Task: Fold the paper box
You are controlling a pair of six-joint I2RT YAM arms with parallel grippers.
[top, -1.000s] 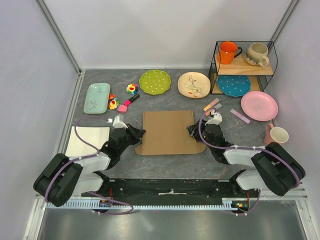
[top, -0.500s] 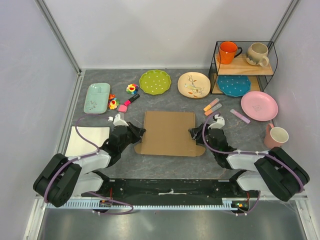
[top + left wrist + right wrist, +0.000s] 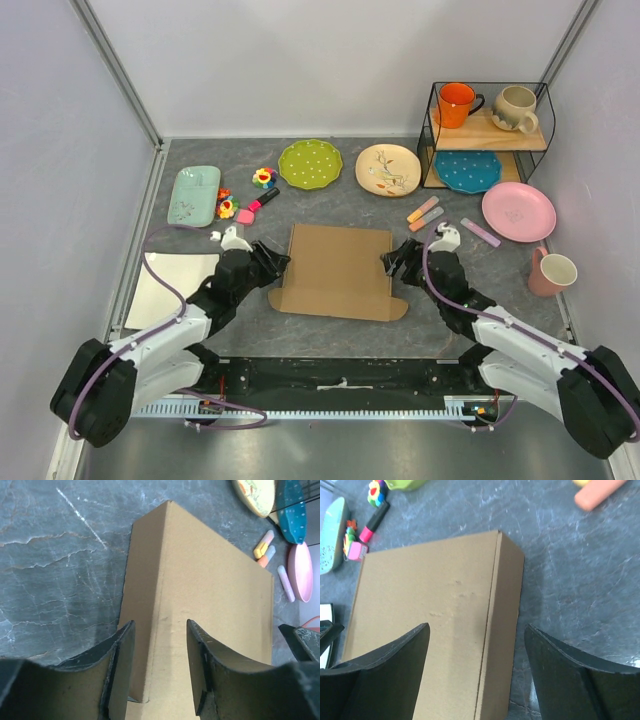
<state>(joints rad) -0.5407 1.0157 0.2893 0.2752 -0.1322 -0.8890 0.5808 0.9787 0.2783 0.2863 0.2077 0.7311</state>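
Looked like a robotics lab test cell, not a home. Was boxed in on three sides by plain white panels (image 3: 350,60) set in aluminium framing (image 3: 118,75). Had a left arm (image 3: 165,335) and a right arm (image 3: 520,335) bolted to a black rail (image 3: 340,378), with a slotted cable duct (image 3: 330,410) along the front. Was dressed as a staged set: a grey marble-patterned table (image 3: 345,205), a green plate (image 3: 310,163), a wire shelf (image 3: 432,130) bearing an orange mug (image 3: 457,103) and a beige mug (image 3: 515,108).
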